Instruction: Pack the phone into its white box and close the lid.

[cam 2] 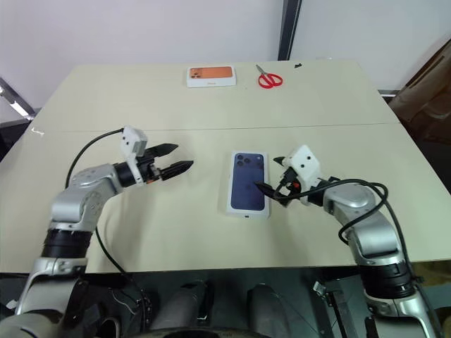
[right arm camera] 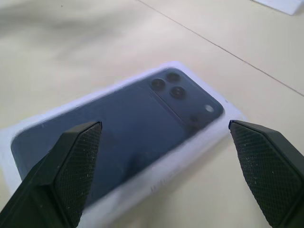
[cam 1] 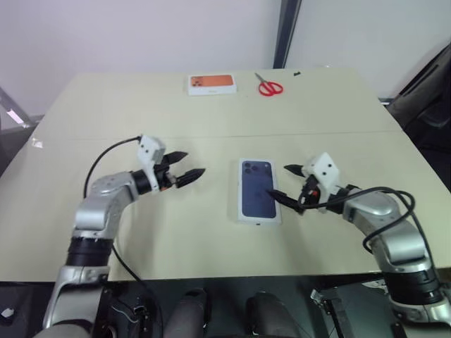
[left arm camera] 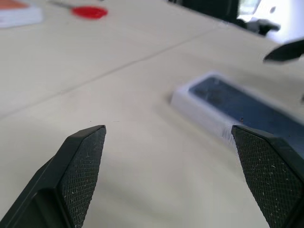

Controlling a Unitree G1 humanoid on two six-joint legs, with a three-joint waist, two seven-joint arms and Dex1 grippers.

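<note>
The lid (cam 1: pixel 257 190), its outer face printed with a dark-blue phone, lies face up on the white box (left arm camera: pixel 202 110) in the middle of the table. The phone is hidden. My left gripper (cam 1: pixel 194 163) is open a hand's width to the left of the box, pointing toward it, and touches nothing. My right gripper (cam 1: pixel 277 179) is open just off the box's right edge, with one fingertip (cam 1: pixel 271 192) close to the lid's rim. In the right wrist view the lid (right arm camera: pixel 128 121) lies between and beyond the spread fingers.
A white box with an orange top (cam 1: pixel 211 84) and red scissors (cam 1: pixel 269 87) lie at the table's far edge. A seam (cam 1: pixel 211 136) runs across the table behind the grippers. The near table edge (cam 1: pixel 232 276) is just below the arms.
</note>
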